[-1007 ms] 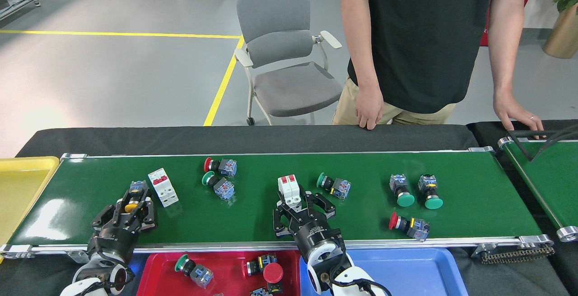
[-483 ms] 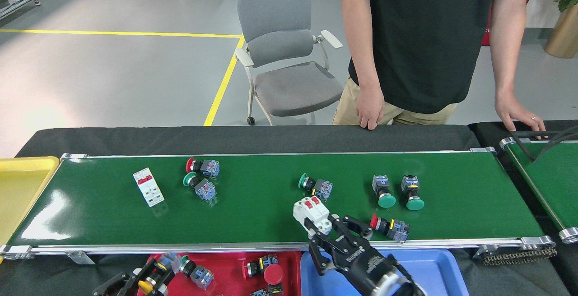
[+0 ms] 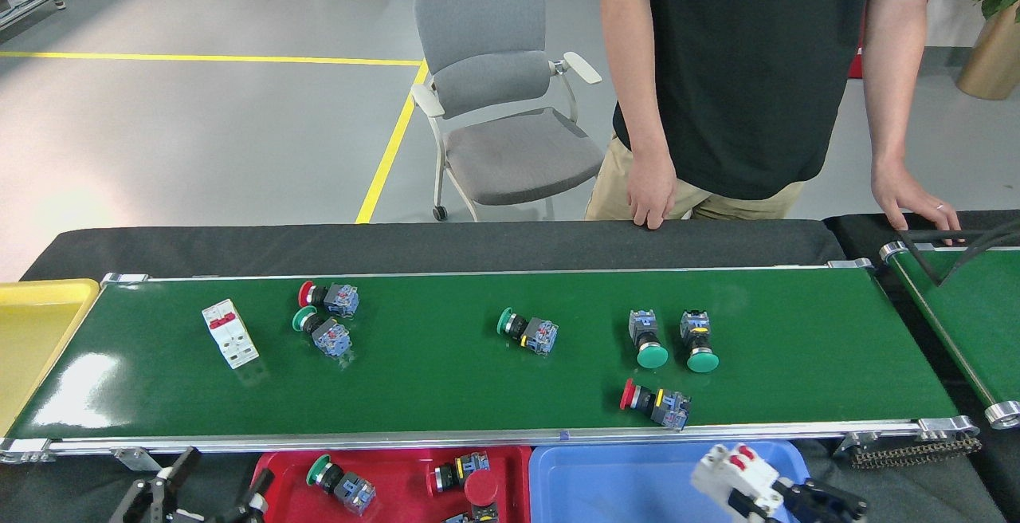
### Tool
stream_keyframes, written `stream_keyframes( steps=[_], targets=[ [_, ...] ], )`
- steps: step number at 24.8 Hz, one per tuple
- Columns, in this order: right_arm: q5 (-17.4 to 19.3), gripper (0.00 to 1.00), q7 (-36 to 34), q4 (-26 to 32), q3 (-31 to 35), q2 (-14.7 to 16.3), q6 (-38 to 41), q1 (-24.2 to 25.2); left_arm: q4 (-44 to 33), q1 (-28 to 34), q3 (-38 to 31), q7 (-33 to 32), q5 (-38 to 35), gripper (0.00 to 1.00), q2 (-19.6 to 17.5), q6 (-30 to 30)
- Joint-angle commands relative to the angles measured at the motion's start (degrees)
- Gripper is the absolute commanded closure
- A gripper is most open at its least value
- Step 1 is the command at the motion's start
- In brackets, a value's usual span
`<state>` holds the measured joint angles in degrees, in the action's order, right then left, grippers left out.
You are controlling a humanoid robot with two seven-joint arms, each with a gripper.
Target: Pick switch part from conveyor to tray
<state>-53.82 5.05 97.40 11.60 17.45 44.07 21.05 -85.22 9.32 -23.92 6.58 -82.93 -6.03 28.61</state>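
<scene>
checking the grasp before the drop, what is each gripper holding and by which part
Right gripper holds the white breaker by its lower end, over the blue tray. Left gripper is open, holding nothing.

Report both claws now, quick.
Left claw: open, empty.
Right claw: shut on the breaker, over the blue tray.

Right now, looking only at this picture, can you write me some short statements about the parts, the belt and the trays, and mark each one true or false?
1. The right claw holds a white breaker over the blue tray. True.
2. Two white breakers lie on the conveyor. False: only one white breaker on the belt, near its left end.
3. The red tray already holds push-button switches. True.
4. The left claw grips a green button. False: it is open and empty.
5. The person's hand touches a switch. False: it rests on the black edge behind the belt.
</scene>
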Motion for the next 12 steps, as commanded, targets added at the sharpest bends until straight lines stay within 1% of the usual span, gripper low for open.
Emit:
stream_keyframes(
  steps=[1, 4, 6, 7, 8, 10, 11, 12],
  targets=[
    [0.38, 0.00, 0.05, 0.33, 2.11, -0.49, 0.93, -0.05, 2.25, -1.85, -1.13, -0.08, 0.23, 0.00, -1.62, -1.63],
    [0.47, 0.01, 0.13, 0.42, 4.66, -4.00, 0.93, -0.48, 4.98, -3.87, -1.22, -0.08, 0.23, 0.00, -2.94, -1.46],
    [0.47, 0.04, 0.22, 1.30, 6.77, -7.70, 0.93, -1.01, 6.21, -5.37, -1.22, -0.17, 0.23, 0.00, -3.38, -1.54],
    [0.47, 0.04, 0.31, 2.26, 7.47, -10.42, 0.93, -1.72, 6.91, -6.69, -0.87, -0.17, 0.14, 0.00, -3.73, -1.54],
    [0.38, 0.04, 0.92, 3.05, 7.47, -12.26, 0.93, -2.50, 7.61, -7.91, -0.69, -0.52, 0.05, 0.00, -4.08, -1.63],
    [-0.15, 0.07, 3.12, 3.76, 7.38, -14.55, 0.93, -4.79, 9.19, -10.20, -0.60, -1.84, -0.39, 0.00, -5.40, -1.54],
    [-0.76, 0.09, 4.18, 3.76, 7.29, -15.96, -1.18, -6.99, 10.86, -11.78, -0.51, -2.36, -0.56, 0.00, -5.84, -1.72],
    [-3.04, 0.09, 4.79, 3.76, 7.12, -17.80, -5.22, -9.09, 12.88, -13.36, -0.17, -2.45, -0.65, 0.00, -6.01, -1.81]
  ],
)
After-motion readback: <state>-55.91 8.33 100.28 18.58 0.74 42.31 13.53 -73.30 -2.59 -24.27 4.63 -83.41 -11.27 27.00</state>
